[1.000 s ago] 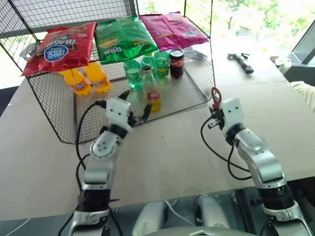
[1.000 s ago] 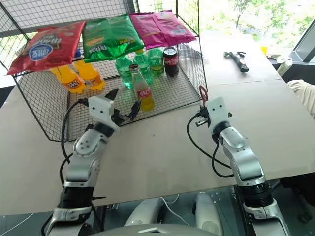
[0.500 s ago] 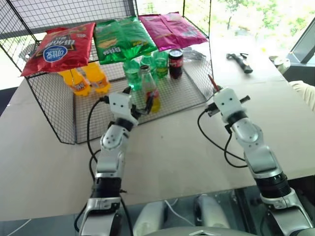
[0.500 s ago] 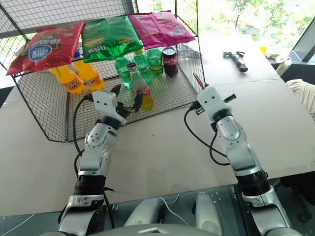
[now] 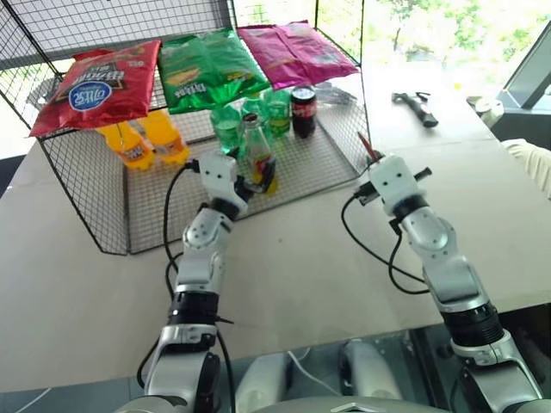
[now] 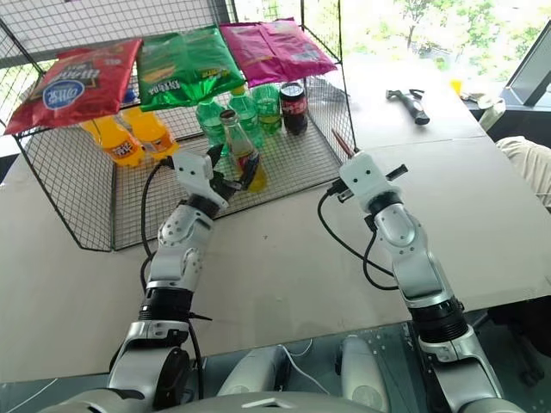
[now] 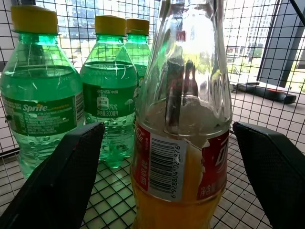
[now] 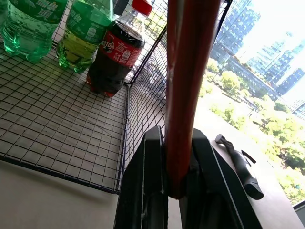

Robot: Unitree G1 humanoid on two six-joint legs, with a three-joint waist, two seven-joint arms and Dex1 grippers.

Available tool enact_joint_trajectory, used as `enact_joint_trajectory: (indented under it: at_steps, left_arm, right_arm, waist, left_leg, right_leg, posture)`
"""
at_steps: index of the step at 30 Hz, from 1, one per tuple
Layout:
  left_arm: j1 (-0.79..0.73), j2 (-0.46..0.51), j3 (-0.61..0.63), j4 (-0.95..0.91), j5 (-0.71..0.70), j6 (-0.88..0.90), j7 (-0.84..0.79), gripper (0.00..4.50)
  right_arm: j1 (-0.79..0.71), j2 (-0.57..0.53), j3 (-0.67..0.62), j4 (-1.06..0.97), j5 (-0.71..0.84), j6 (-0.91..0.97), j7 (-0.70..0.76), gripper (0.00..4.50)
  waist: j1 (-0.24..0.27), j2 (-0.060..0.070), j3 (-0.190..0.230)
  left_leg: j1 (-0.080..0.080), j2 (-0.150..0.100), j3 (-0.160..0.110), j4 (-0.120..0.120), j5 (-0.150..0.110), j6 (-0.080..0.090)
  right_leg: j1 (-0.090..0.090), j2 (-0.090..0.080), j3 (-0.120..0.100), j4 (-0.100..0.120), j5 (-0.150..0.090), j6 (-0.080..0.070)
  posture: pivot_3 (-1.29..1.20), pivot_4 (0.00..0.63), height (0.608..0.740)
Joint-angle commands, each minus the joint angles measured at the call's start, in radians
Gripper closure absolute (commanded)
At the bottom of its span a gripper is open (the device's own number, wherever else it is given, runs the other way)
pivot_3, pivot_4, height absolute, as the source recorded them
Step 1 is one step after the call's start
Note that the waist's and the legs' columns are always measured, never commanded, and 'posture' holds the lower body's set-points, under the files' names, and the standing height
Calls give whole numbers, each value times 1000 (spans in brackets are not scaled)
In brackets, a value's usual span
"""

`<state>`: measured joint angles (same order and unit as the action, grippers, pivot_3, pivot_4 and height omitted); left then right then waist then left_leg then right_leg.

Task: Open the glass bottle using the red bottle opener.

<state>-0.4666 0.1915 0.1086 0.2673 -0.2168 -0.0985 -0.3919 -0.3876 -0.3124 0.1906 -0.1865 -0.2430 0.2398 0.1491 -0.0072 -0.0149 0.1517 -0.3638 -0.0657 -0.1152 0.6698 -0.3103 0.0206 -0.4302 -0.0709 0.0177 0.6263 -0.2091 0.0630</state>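
The glass bottle [image 5: 258,155] stands upright on the mesh floor near the front of the wire cage, with yellow-orange drink, a red label and a dark cap. My left gripper [image 5: 246,182] is open at the bottle's lower body. In the left wrist view its black fingers [image 7: 71,162] stand either side of the glass bottle [image 7: 183,119], apart from the glass. My right gripper [image 5: 372,162] hovers above the table to the right of the cage, shut on the red bottle opener [image 8: 188,71]. The red bottle opener [image 5: 365,144] sticks up past the fingers.
The wire cage [image 5: 331,163] has an open front and chip bags [image 5: 211,69] on its top. Green bottles [image 7: 43,95] and a cola bottle [image 5: 303,110] stand behind the glass bottle, orange bottles [image 5: 142,142] at the left. A black tool [image 5: 417,107] lies far right. A person's sleeve [image 5: 529,159] shows at the right edge.
My left gripper has reached forward into the cage, its fingers now flanking the bottle. My right hand has risen and rolled, turning the opener edge-on. The camera has shifted slightly.
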Motion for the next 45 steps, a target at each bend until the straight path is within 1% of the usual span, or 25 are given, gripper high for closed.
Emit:
enact_joint_trajectory:
  at_steps: [1, 4, 9, 12, 14, 15, 17, 19, 23, 25, 28, 30, 33, 38, 44, 45]
  left_arm:
    - [-67, 9, -4, 81, 10, -47, -24, 43]
    - [-98, 5, -7, 138, 21, -75, -27, 43]
    - [-114, -4, -3, 168, 19, -105, -30, 43]
    - [-92, -3, -7, 143, 3, -86, -54, 781]
    - [-83, -2, -7, 128, 0, -76, -60, 1699]
    - [-82, -3, -6, 126, 0, -73, -61, 1768]
    - [-74, 1, -9, 107, 0, -60, -67, 1762]
    - [-49, 8, -23, 36, -5, -24, -84, 1762]
    - [30, 26, -58, -186, -47, 96, -125, 1762]
    - [62, 39, -79, -267, -65, 146, -145, 1762]
    - [153, 70, -125, -453, -133, 252, -204, 1762]
    - [198, 80, -137, -519, -183, 306, -231, 1762]
    - [240, 99, -148, -545, -190, 333, -254, 1762]
    - [269, 103, -144, -545, -182, 304, -262, 1762]
    - [297, 107, -167, -541, -148, 267, -273, 1762]
    - [298, 103, -168, -546, -157, 270, -276, 1262]
  right_arm:
    - [-5, 12, -9, -29, -6, -25, 5, 4500]
    - [-3, 17, -9, -28, -10, -28, 6, 4500]
    - [1, 20, -16, -27, -16, -29, 7, 4500]
    - [4, 23, -18, -28, -18, -30, 4, 4500]
    - [3, 26, -17, -26, -20, -32, 3, 4500]
    - [2, 28, -17, -25, -20, -33, 4, 4500]
    - [0, 33, -15, -22, -21, -37, 4, 4500]
    - [-1, 37, -13, -19, -22, -40, 4, 4500]
    - [1, 39, -25, -18, -25, -45, 1, 4500]
    - [1, 37, -30, -15, -27, -47, -1, 4500]
    - [-5, 30, -54, -3, -34, -55, -19, 4500]
    - [-14, 31, -65, 5, -33, -56, -29, 4500]
    - [-22, 36, -71, 15, -31, -61, -31, 4500]
    - [-21, 39, -71, 18, -31, -68, -33, 4500]
    - [-25, 41, -73, 26, -31, -74, -33, 4500]
    - [-26, 42, -74, 28, -31, -75, -34, 4500]
  waist:
    - [-1, 0, 0]
    - [-5, 0, 0]
    - [-7, 0, 0]
    - [-6, 0, 0]
    - [-6, 0, -1]
    - [-6, 0, -1]
    - [-6, 0, -1]
    - [-8, 0, -1]
    - [-8, 0, -1]
    - [-8, 0, -1]
    - [-9, 0, -1]
    - [-9, 0, -1]
    - [-8, 0, -1]
    - [-8, 0, -1]
    - [-8, 0, -1]
    - [-7, 0, -1]
  left_leg:
    - [0, 0, 0, 0, 0, 0]
    - [0, 0, 0, 1, 0, 0]
    - [0, 0, 0, 1, 0, 0]
    - [0, 0, 0, 1, 0, 0]
    - [0, 0, 0, 1, 0, 0]
    - [0, 0, 0, 1, 0, 0]
    - [0, 0, 0, 1, 0, 0]
    - [0, 0, 0, 1, 0, 0]
    - [0, 0, 0, 1, 0, 0]
    - [-1, 0, 0, 1, 0, 0]
    - [0, 0, 0, 1, 0, 0]
    - [0, 0, 0, 1, 0, 0]
    - [0, 1, 1, 1, 0, 0]
    - [1, 1, 1, 1, 0, -1]
    - [1, 1, 2, 1, 0, 0]
    - [1, 1, 2, 1, 0, 0]
  right_leg:
    - [0, 0, 0, 0, 0, 0]
    - [0, 0, 0, 1, 0, 0]
    - [0, 0, 0, 1, 0, 0]
    - [0, 0, 0, 1, 0, 0]
    - [0, 0, 0, 1, 0, 0]
    - [0, 0, 0, 1, 0, 0]
    - [0, 0, 0, 1, 0, 0]
    - [0, 0, 0, 1, 0, 0]
    - [-1, 0, 1, 1, 0, 0]
    - [-1, 0, 1, 1, 0, 0]
    - [-1, 0, 1, 1, 0, 0]
    - [-1, 0, 1, 1, 0, 0]
    - [-1, 0, 1, 1, 0, 0]
    - [-1, 1, 2, 3, 0, 0]
    - [-1, 0, 2, 2, 0, 0]
    - [-1, 0, 2, 2, 0, 0]
  posture:
    - [0, 150, 740]
    - [0, 150, 740]
    - [0, 150, 740]
    - [0, 150, 740]
    - [0, 150, 740]
    - [0, 150, 740]
    - [0, 150, 740]
    - [0, 150, 740]
    - [0, 150, 740]
    - [0, 150, 740]
    - [0, 150, 740]
    - [0, 150, 740]
    - [0, 150, 740]
    - [0, 150, 740]
    - [0, 150, 740]
    - [0, 150, 740]
